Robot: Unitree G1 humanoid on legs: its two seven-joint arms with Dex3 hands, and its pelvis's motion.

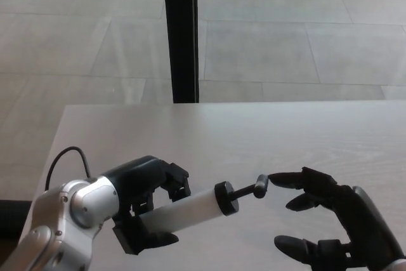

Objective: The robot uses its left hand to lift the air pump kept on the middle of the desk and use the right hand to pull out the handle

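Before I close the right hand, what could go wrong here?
The small black T-handle sits just off the open right hand's upper fingertip, so closing might miss it or knock it aside. The left hand holds the white cylindrical air pump tilted above the pale wooden desk; pulling could twist it loose.

Silver-jointed arm (76, 204), black cable (63, 160), black fingers (288, 179)

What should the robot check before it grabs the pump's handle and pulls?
1. Left hand wrapped firmly around the white pump: ok.
2. Pump lifted off the desk: ok, it looks raised and tilted.
3. Handle pointing toward the right hand: ok.
4. Right hand open: ok, fingers apart.
5. Right hand closed on the handle: not ok, one fingertip is only near it.
6. Handle already pulled out: no; only a short rod shows.
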